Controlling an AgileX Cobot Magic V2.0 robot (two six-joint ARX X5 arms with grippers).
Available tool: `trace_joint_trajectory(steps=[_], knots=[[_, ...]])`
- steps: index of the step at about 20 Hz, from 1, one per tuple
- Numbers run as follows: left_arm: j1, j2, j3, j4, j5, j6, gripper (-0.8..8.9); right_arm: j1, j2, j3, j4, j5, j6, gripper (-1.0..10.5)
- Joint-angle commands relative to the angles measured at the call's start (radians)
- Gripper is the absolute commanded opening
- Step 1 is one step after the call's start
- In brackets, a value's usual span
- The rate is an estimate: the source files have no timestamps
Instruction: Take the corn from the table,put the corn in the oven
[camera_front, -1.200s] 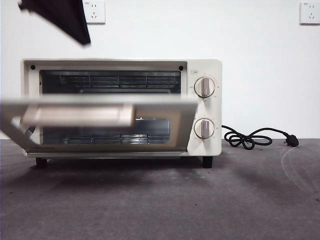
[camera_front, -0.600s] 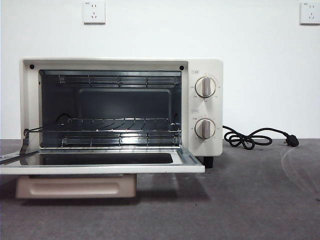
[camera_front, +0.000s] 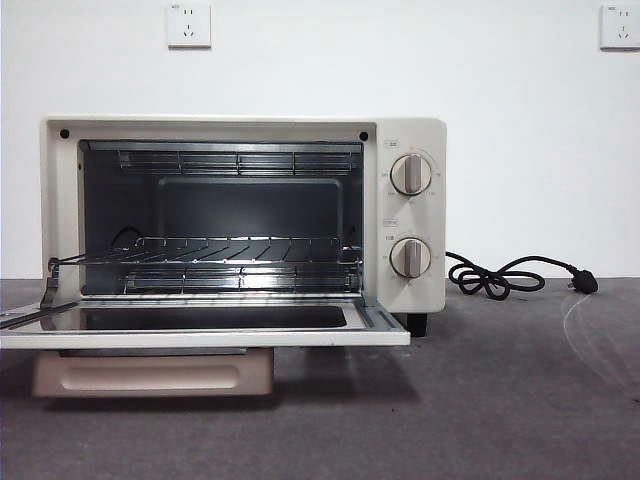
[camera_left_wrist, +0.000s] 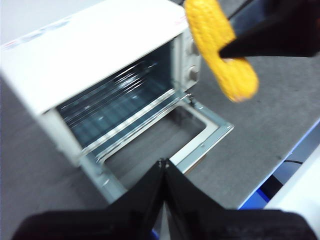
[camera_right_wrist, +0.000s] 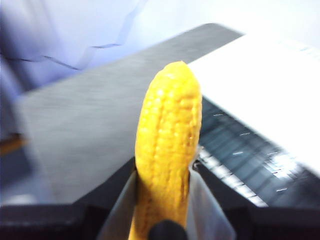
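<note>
— While the oven (camera_front: 240, 215) stands on the table (camera_front: 500, 400) with its door (camera_front: 200, 328) folded down flat, where is the corn?
— Off the table, up in the air: the corn (camera_right_wrist: 167, 150) is clamped between the jaws of the right gripper (camera_right_wrist: 162, 197), its rounded tip pointing away from the wrist, in front of the oven's open mouth.
— And the left gripper?
— The left gripper (camera_left_wrist: 163, 172) holds nothing, jaws pressed together, poised in front of the open door. Inside the oven, a wire rack (camera_front: 215, 250) sits bare
</note>
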Motion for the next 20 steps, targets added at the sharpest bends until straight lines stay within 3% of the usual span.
trace_joint_trajectory(steps=[1, 5, 13, 20], knots=[[-0.002, -0.056, -0.008, -0.044, -0.046, -0.042, -0.06, 0.017, 0.064, -0.001, 0.047, 0.096, -0.146, -0.1], [-0.002, -0.143, -0.008, -0.086, -0.11, -0.075, -0.06, 0.023, 0.153, -0.001, 0.104, 0.139, -0.259, -0.1], [-0.002, -0.29, -0.008, -0.085, -0.124, -0.123, -0.06, 0.023, 0.319, -0.001, 0.202, 0.239, -0.531, -0.1], [-0.003, -0.314, -0.008, -0.086, -0.124, -0.133, -0.06, 0.022, 0.434, -0.001, 0.275, 0.328, -0.759, -0.1]])
